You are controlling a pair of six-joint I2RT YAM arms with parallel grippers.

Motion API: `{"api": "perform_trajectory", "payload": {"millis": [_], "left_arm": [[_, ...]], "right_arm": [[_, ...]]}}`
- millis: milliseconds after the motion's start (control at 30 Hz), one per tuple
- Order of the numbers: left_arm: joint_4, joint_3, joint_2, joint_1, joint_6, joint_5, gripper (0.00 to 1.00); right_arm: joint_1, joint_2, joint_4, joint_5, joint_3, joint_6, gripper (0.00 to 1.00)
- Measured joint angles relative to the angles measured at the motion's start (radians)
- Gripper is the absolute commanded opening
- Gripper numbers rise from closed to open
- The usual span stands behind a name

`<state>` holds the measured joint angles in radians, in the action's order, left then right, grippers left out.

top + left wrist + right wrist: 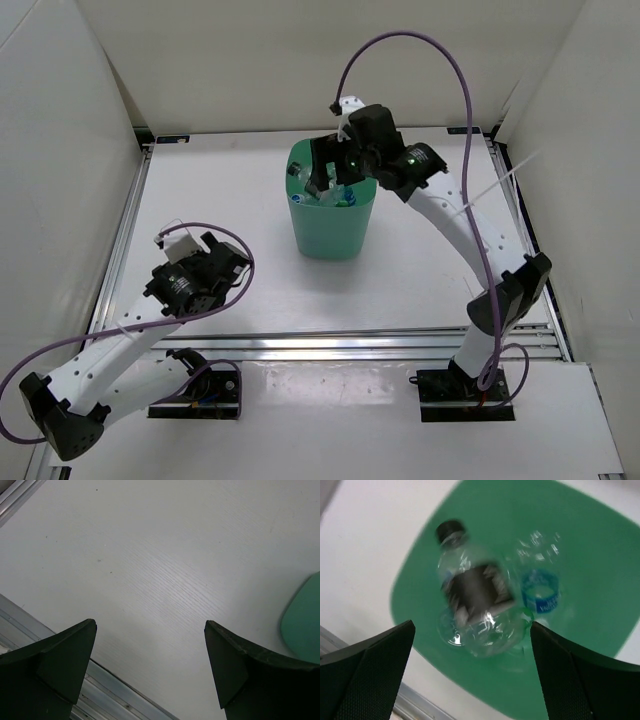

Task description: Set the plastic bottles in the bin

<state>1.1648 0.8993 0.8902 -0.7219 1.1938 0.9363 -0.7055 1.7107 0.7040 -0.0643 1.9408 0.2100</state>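
The mint-green bin (331,240) stands at the table's middle back. My right gripper (333,168) hangs open right above its mouth. In the right wrist view the short bottle with a dark cap and dark label (472,587) is blurred, loose below my open right gripper (470,630), inside the bin (590,555). A clear bottle with a blue label (540,592) lies in the bin beside it. Bottle parts show in the bin from above (335,199). My left gripper (228,262) is open and empty over the bare table; the bin's edge (302,622) shows at its right.
White walls enclose the table on the left, back and right. An aluminium rail (350,345) runs along the near edge, also in the left wrist view (115,690). A purple cable (460,90) loops above the right arm.
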Motion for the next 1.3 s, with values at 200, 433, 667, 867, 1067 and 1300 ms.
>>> {"api": "perform_trajectory", "payload": {"millis": [200,433,667,867,1067,1300], "left_arm": [[0.049,0.015,0.0,0.0,0.052,0.024,1.0],[0.101,0.015,0.0,0.0,0.109,0.058,1.0],[0.152,0.04,0.127,0.0,0.134,0.171,1.0],[0.159,0.042,0.252,0.052,0.204,0.388,1.0],[0.174,-0.158,0.322,0.25,0.539,0.494,1.0],[0.126,-0.244,0.403,0.308,0.672,0.516,1.0]], "right_arm": [[0.032,-0.068,0.055,-0.056,-0.08,0.029,1.0],[0.192,-0.296,0.118,-0.134,-0.153,0.08,1.0],[0.278,-0.399,0.241,-0.17,-0.331,0.174,1.0],[0.312,-0.394,0.302,-0.188,-0.389,0.207,1.0],[0.313,-0.451,0.323,-0.258,-0.441,0.228,1.0],[0.313,-0.552,0.343,-0.378,-0.508,0.234,1.0]]}}
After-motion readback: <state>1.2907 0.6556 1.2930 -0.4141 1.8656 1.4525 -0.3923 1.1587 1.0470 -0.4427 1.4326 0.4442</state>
